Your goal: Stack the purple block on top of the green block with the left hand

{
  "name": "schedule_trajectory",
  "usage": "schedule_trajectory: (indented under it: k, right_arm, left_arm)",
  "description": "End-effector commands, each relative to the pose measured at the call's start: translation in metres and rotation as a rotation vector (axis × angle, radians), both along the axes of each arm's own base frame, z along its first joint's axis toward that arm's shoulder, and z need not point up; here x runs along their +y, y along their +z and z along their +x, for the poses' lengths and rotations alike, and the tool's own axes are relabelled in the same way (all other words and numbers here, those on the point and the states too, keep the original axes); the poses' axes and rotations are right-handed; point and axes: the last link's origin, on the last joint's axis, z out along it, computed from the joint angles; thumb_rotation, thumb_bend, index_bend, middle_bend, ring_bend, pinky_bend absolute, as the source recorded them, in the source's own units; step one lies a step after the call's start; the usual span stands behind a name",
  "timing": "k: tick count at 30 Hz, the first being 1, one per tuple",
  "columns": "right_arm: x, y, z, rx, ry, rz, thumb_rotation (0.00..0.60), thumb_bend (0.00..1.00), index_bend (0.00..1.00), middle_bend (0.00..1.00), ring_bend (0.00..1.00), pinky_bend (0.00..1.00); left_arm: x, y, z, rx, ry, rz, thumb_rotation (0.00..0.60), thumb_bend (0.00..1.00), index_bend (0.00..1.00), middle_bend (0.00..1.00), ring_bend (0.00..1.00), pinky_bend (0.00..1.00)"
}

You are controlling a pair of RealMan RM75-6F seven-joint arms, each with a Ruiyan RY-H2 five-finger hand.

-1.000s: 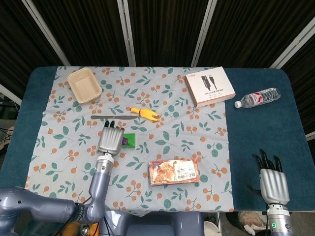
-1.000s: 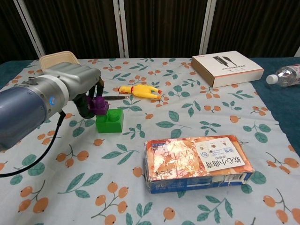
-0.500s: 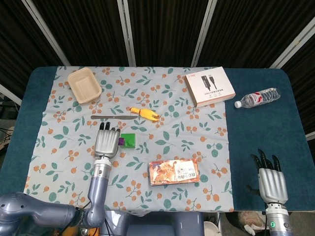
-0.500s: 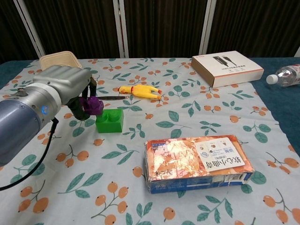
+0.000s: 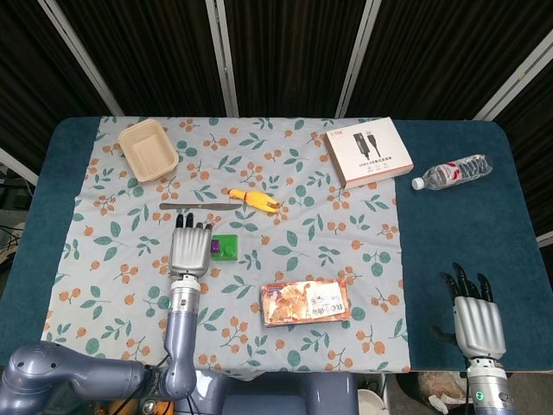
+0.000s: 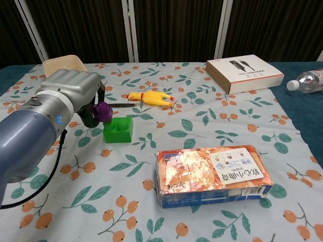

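Note:
My left hand [image 6: 75, 93] holds a small purple block [image 6: 103, 112] between its fingers, just above the left end of the green block [image 6: 119, 129], which lies on the floral cloth. In the head view the left hand [image 5: 189, 249] covers most of the purple block [image 5: 212, 248], and the green block [image 5: 228, 247] shows at its right side. Whether the purple block touches the green one I cannot tell. My right hand [image 5: 479, 322] hangs low at the table's near right edge, fingers spread, holding nothing.
A yellow rubber chicken [image 6: 150, 98] and a knife [image 5: 194, 206] lie just behind the blocks. A foil snack box [image 6: 212, 173] sits near front centre. A beige tray [image 5: 149, 150], a white box [image 5: 367, 151] and a water bottle [image 5: 452, 172] stand farther back.
The left hand with the purple block drew back to the left off the green block, then edged right again toward its left end. The right hand stayed still.

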Motion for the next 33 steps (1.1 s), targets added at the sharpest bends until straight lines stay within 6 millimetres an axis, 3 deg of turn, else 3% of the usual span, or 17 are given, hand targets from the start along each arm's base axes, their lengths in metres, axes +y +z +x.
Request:
schedule_trajectory:
  k: [1, 15, 33]
  right_arm:
    - [0.0, 0.0, 0.0, -0.001, 0.0, 0.001, 0.6, 0.15, 0.18, 0.08, 0.22, 0.0]
    - [0.0, 0.002, -0.001, -0.003, -0.002, 0.0, 0.6, 0.15, 0.18, 0.08, 0.22, 0.0]
    - [0.001, 0.002, -0.001, -0.005, -0.004, -0.003, 0.6, 0.15, 0.18, 0.08, 0.22, 0.0]
  left_arm:
    - [0.001, -0.003, 0.005, -0.008, 0.001, -0.003, 0.6, 0.34, 0.46, 0.43, 0.17, 0.17]
    - [0.004, -0.025, 0.018, 0.01, -0.007, -0.03, 0.6, 0.34, 0.46, 0.43, 0.17, 0.17]
    - [0.003, -0.034, 0.021, 0.013, -0.021, -0.022, 0.6, 0.34, 0.46, 0.42, 0.17, 0.17]
